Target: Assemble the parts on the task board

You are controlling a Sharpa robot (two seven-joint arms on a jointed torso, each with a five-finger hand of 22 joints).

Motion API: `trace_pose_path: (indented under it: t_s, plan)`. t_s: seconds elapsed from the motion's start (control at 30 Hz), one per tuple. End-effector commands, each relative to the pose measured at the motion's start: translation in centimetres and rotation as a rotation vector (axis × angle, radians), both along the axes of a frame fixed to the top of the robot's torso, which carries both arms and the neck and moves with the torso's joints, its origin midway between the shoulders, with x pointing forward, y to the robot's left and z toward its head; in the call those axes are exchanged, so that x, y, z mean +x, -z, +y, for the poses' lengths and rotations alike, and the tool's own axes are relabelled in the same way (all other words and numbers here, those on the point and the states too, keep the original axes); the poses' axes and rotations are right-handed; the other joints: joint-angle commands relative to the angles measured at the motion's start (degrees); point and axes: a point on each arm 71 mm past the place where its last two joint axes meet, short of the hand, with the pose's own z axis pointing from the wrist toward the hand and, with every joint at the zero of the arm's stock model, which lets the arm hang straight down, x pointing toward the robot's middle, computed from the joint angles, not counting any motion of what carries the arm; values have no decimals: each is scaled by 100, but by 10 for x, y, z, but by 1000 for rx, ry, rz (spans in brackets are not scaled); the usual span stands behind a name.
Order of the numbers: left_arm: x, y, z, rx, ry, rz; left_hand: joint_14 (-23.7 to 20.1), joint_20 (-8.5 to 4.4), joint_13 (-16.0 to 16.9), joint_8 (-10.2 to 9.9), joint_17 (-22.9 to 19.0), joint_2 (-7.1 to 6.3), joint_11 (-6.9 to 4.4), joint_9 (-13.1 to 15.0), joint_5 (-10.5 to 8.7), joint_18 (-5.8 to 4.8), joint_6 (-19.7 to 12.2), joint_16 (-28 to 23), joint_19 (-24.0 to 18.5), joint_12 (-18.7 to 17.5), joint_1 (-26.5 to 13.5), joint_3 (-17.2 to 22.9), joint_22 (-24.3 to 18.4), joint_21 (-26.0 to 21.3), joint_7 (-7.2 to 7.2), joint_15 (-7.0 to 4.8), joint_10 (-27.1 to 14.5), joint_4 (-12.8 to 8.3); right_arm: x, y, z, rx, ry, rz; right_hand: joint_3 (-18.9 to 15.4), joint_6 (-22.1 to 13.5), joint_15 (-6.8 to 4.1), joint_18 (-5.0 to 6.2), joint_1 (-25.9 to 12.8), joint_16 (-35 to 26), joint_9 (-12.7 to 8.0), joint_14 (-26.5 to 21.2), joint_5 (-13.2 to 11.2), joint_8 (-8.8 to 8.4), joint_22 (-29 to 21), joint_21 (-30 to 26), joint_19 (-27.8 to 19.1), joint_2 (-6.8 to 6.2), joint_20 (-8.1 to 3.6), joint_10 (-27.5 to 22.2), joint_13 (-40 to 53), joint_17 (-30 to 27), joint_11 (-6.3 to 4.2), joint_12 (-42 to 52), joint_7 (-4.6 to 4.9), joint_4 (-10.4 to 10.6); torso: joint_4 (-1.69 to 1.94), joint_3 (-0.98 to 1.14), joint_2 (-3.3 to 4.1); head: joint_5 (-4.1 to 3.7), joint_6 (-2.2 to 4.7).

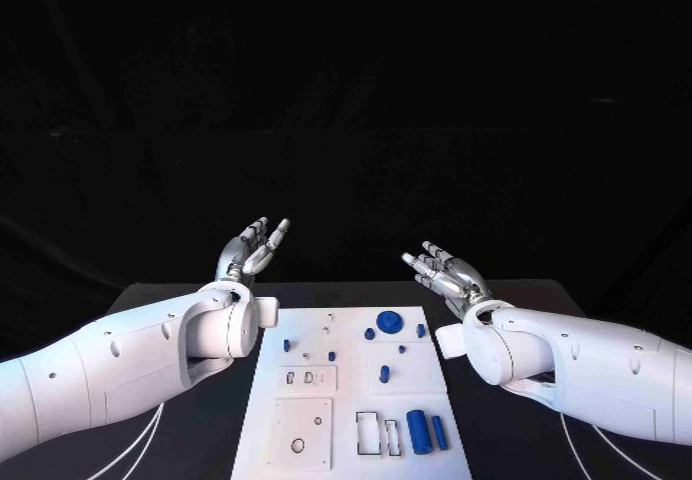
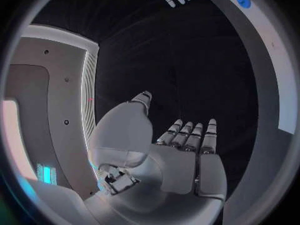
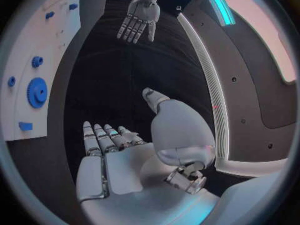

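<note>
The white task board lies in the middle of the black table, with small blue parts on it. A blue gear sits near its far right edge, and two blue cylinders lie at its near right. My left hand is raised above the table's far left, fingers apart, holding nothing. My right hand is raised at the far right, also empty with fingers spread. The left wrist view shows the left hand with straight fingers. The right wrist view shows the right hand, the board and the gear.
The black table extends on both sides of the board. Both white forearms hang over the table beside the board's left and right edges. The left hand appears across from the right hand in the right wrist view.
</note>
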Motion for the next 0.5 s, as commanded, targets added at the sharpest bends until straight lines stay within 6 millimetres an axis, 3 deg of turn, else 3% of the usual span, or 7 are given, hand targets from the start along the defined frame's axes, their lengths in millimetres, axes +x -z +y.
trace_pose_path:
  t_s: [0.03, 0.17, 0.23, 0.27, 0.4, 0.43, 0.5]
  plan:
    - [0, -1, -5, -34, 49, -7, 63, 98, 23, 57, 24, 37, 103, 46, 65, 126, 147, 37, 51, 44, 310, -22, 30, 56, 607, 79, 125, 77, 0, 1, 10, 21, -187, 38, 176, 201, 82, 121, 494, 82, 63, 259, 18, 67, 43, 103, 174, -24, 61, 207, 34, 77, 71, 53, 1016, -253, -1, 0, 2, 0, 0]
    - [0, -1, -5, -34, 49, -7, 151, 102, 34, 93, 43, 64, 135, 86, 70, 153, 257, 59, 91, 57, 380, -72, 49, 89, 641, 98, 237, 84, 1, 2, 9, 16, -214, 46, 209, 388, 71, 139, 626, 136, 129, 449, 4, 121, 74, 165, 318, -36, 54, 413, 57, 125, 66, 84, 1015, -388, -1, 0, 2, 0, 0]
    - [0, -1, -5, -34, 49, -7, 321, 109, 56, 175, 80, 105, 208, 167, 81, 176, 481, 100, 183, 86, 475, -129, 83, 151, 709, 131, 474, 86, 1, 2, 9, 14, -220, 48, 265, 807, 28, 186, 817, 271, 271, 869, 40, 260, 131, 274, 590, -75, 57, 830, 106, 232, 43, 170, 1010, -574, -1, 0, 2, 0, 0]
    - [0, -1, 6, -45, 76, 10, 457, 115, 67, 225, 109, 123, 237, 213, 101, 170, 614, 135, 263, 100, 537, -153, 108, 197, 738, 150, 611, 79, 8, -6, -2, -136, -225, -81, 300, 1229, 1, 237, 927, 435, 404, 1358, 61, 410, 195, 402, 910, -105, 53, 1293, 154, 351, 37, 269, 1013, -701, -36, -6, 91, 38, -169]
    - [-1, -1, 7, -50, 91, 5, 1630, 109, 136, 542, 361, 166, 357, 467, 244, 99, 1395, 508, 855, 207, 832, -237, 271, 519, 850, 256, 1531, 44, 12, -11, -6, -223, -223, -143, 377, 2376, -136, 386, 1100, 868, 717, 2698, 193, 825, 368, 789, 1936, -178, 23, 2899, 276, 632, -73, 631, 978, -985, -28, -10, 130, 44, -172]
    - [-1, -2, 7, -51, 97, 3, 2050, 97, 186, 687, 446, 164, 371, 571, 304, 117, 1729, 670, 1180, 306, 950, -239, 349, 683, 857, 236, 2102, -1, 14, -13, -6, -252, -227, -162, 409, 2866, -203, 459, 1139, 1035, 842, 3249, 238, 1001, 453, 988, 2500, -197, 18, 3401, 294, 738, -105, 733, 979, -1074, -23, -8, 143, 44, -182]
    - [-2, -2, 7, -47, 110, 0, 2790, 78, 215, 837, 587, 162, 363, 663, 452, 170, 2063, 950, 1573, 398, 1104, -231, 429, 882, 844, 167, 2696, -52, 17, -16, -8, -320, -234, -203, 466, 3501, -323, 576, 1154, 1179, 971, 3853, 265, 1216, 513, 1202, 3219, -231, 9, 4092, 299, 817, -188, 813, 927, -1213, -17, -3, 168, 74, -176]
